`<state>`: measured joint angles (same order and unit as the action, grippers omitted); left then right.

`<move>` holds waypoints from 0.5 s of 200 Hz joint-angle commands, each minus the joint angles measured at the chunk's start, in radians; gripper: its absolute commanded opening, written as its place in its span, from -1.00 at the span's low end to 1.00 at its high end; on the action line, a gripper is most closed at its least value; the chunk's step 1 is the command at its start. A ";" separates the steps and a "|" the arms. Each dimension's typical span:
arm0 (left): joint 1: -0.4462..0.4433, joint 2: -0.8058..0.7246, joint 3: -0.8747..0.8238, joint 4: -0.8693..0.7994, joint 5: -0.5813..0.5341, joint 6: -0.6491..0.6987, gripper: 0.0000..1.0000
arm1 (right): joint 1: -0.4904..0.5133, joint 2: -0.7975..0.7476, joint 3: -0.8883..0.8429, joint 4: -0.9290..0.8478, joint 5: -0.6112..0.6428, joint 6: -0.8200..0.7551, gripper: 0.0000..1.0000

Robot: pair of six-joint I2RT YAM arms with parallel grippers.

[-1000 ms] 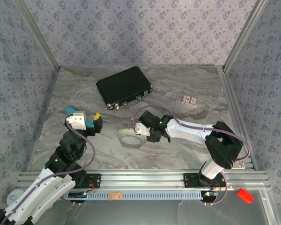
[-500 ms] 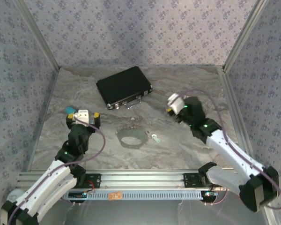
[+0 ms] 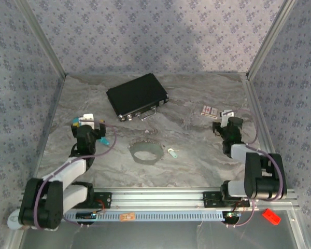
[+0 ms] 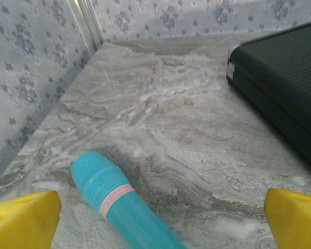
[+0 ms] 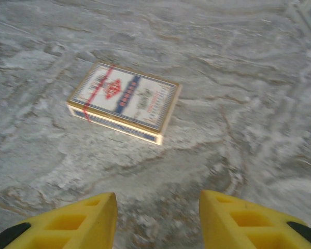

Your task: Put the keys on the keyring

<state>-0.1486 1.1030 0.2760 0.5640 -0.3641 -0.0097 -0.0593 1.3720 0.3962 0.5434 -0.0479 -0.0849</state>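
Observation:
The keyring [image 3: 145, 151], a grey hoop with a beaded edge, lies flat at the table's middle. One small key [image 3: 172, 152] with a pale head rests just right of it, apart from the hoop. A tiny metal bit [image 3: 147, 133] lies just behind the hoop; I cannot tell if it is a key. My left gripper [image 3: 96, 128] [image 4: 158, 225] is open at the left, low over a teal stick [image 4: 119, 202]. My right gripper [image 3: 221, 124] [image 5: 158, 218] stands open and empty at the right, its yellow fingers [image 5: 78, 220] low over bare table.
A black flat case [image 3: 137, 96] [image 4: 280, 98] lies at the back left of centre. A small card box [image 3: 210, 110] [image 5: 124, 101] sits just ahead of the right gripper. Patterned walls enclose three sides. A metal rail [image 3: 155, 197] runs along the near edge.
The right arm left the keyring, swung right and folded back near the card box, its jaws opening. A key now lies beside the hoop. The left arm folded back.

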 commanded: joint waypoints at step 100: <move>0.131 0.451 0.000 0.553 0.233 -0.004 1.00 | -0.019 0.143 -0.023 0.284 -0.162 0.018 -0.02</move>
<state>-0.0299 1.4513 0.2760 0.9134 -0.1883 -0.0090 -0.0681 1.5108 0.3672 0.7944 -0.1833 -0.0841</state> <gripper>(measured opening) 0.995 0.488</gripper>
